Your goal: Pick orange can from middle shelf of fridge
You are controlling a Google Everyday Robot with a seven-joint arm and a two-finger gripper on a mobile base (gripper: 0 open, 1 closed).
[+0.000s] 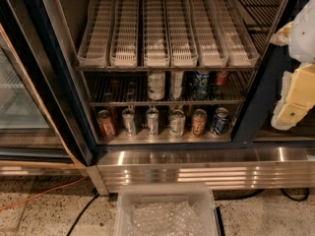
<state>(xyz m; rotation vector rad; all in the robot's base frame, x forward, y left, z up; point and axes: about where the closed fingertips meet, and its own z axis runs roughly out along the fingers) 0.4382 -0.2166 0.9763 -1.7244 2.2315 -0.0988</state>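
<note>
The fridge (pixel 34 77) stands open, with a dark frame and a ribbed steel base panel. The middle shelf (pixel 167 103) is a dark wire rack with a thin front rail and holds several cans. The orange can (pixel 221 77) stands at the right end of that shelf, set back, its dim orange body partly hidden by the shelf above. My gripper (pixel 293 100), white and pale yellow, hangs at the right edge of the view, outside the fridge, to the right of and slightly below the orange can, well apart from it.
White slotted glide trays (pixel 167 28) sit above the middle shelf. White, silver and blue cans (pixel 156 85) stand left of the orange can. A row of cans (pixel 152 122) stands on the steel floor below. A clear plastic bin (pixel 166 211) and cables (pixel 39 195) are on the ground.
</note>
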